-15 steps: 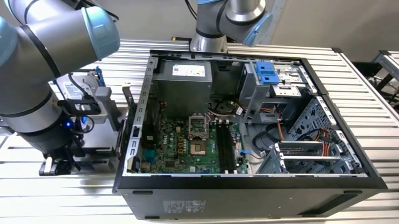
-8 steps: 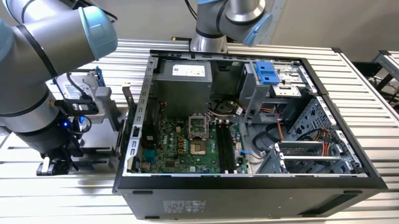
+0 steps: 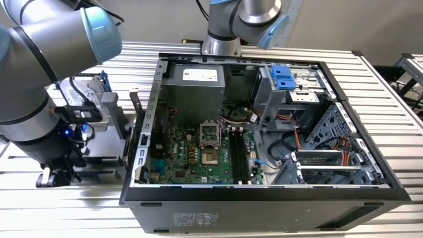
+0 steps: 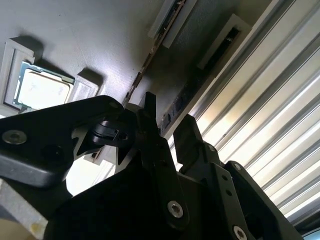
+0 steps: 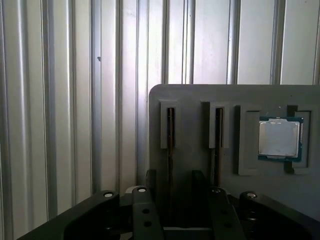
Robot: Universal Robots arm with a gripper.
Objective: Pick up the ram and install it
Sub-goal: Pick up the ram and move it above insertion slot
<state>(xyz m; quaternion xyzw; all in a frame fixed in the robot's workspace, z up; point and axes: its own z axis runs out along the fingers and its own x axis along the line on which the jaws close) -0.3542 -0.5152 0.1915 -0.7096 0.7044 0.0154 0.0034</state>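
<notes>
The ram (image 5: 170,137) stands on edge in a slot of a grey holder plate (image 5: 195,97), a thin dark stick seen edge-on. In the second wrist view the same ram (image 4: 152,52) runs away from the fingers. My gripper (image 5: 173,182) is open, one black finger on each side of the stick with a gap to it, low over the plate. In the second wrist view the gripper (image 4: 167,125) straddles the stick's near end. In the exterior view the gripper (image 3: 58,171) hangs at the exterior view's left, beside the open computer case (image 3: 264,193).
A second stick (image 5: 218,142) sits in the neighbouring slot, and a processor chip (image 5: 280,138) lies in a pocket beyond it. Inside the case, the motherboard's long black slots (image 3: 241,153) lie near the middle. A ribbed metal table (image 3: 390,99) carries everything.
</notes>
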